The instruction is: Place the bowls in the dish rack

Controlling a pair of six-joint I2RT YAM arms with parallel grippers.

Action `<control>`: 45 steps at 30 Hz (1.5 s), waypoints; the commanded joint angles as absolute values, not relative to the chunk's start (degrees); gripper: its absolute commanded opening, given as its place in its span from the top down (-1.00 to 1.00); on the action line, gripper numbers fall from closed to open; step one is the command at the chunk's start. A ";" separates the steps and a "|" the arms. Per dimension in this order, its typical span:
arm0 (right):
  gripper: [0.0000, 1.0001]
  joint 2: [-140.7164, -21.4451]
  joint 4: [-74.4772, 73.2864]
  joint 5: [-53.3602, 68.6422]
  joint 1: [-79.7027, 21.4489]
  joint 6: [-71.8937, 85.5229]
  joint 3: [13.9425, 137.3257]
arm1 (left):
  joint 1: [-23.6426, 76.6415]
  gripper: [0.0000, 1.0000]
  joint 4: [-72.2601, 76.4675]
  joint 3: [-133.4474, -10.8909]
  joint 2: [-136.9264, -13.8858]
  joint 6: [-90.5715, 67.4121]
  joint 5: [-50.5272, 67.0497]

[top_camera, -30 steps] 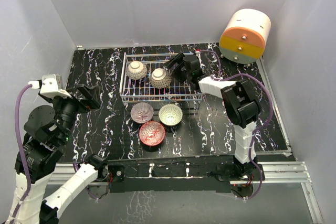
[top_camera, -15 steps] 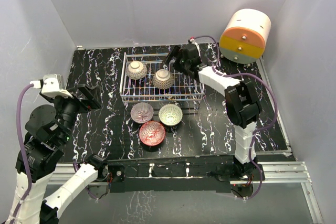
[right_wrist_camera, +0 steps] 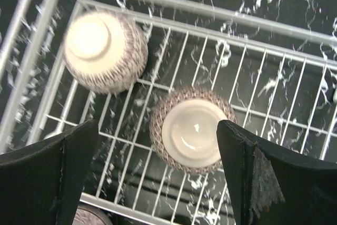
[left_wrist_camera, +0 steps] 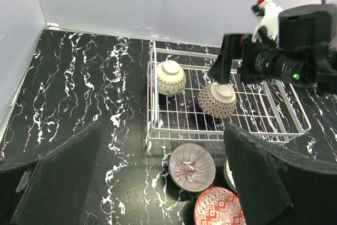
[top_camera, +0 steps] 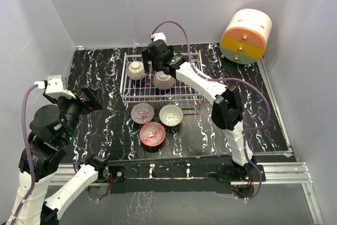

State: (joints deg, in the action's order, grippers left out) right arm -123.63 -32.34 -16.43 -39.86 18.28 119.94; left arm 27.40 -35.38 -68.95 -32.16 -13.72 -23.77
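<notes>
The white wire dish rack (top_camera: pixel 185 89) holds two brown-and-white bowls, both upside down: one at the left (top_camera: pixel 136 70) and one in the middle (top_camera: pixel 164 80). My right gripper (top_camera: pixel 155 62) hovers open and empty above the middle bowl (right_wrist_camera: pixel 192 129), with the left bowl (right_wrist_camera: pixel 105 51) beside it. The pinkish bowl (top_camera: pixel 142 113), pale green bowl (top_camera: pixel 171 115) and red bowl (top_camera: pixel 152 133) sit upright on the table in front of the rack. My left gripper (top_camera: pixel 88 97) is open and empty, raised to the left of them. Its view shows the pinkish bowl (left_wrist_camera: pixel 192 167) and red bowl (left_wrist_camera: pixel 218 206).
A round orange-and-cream drawer unit (top_camera: pixel 245 36) stands at the back right. The right half of the rack (left_wrist_camera: pixel 274 114) holds no bowls. White walls close in the black marbled table (top_camera: pixel 100 67) on three sides.
My right arm has swung left from the rack's right end to above the two racked bowls. The bowls and my left arm have barely moved.
</notes>
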 commanded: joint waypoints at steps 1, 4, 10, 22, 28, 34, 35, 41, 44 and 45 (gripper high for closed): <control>-0.98 -125.17 -39.66 -25.02 -39.64 14.49 120.83 | 27.56 -0.94 -34.80 -68.73 -31.55 -13.37 -24.21; -0.98 -124.92 -40.68 -28.13 -40.05 13.90 120.03 | 27.60 -0.94 -34.89 -68.46 -31.32 -13.36 -24.43; -0.99 -125.84 -40.51 -24.58 -39.46 13.21 119.00 | 27.60 -0.94 -34.85 -67.61 -31.01 -13.76 -24.43; -0.89 -127.11 -37.01 -15.75 -39.33 11.06 117.93 | 27.59 -0.94 -34.76 -67.48 -31.43 -13.62 -24.87; -0.83 -128.38 -36.81 -17.49 -39.35 11.22 117.98 | 27.64 -0.94 -34.41 -67.60 -31.81 -13.45 -24.61; -0.77 -129.84 -37.05 -17.52 -39.18 11.34 119.36 | 27.55 -0.94 -34.71 -67.85 -32.00 -13.45 -24.82; -0.77 -129.96 -37.08 -17.37 -39.19 11.34 119.48 | 27.59 -0.94 -34.72 -67.77 -31.95 -13.40 -24.91; -0.63 -130.34 -36.83 -16.81 -38.90 11.68 119.62 | 27.60 -0.94 -34.78 -67.65 -31.90 -13.36 -25.05; -0.42 -130.34 -36.79 -17.38 -38.77 11.75 119.53 | 27.59 -0.94 -34.72 -67.42 -31.81 -13.36 -25.05; -0.38 -130.29 -36.74 -17.74 -38.76 11.77 119.53 | 27.60 -0.94 -34.74 -67.34 -31.82 -13.36 -25.09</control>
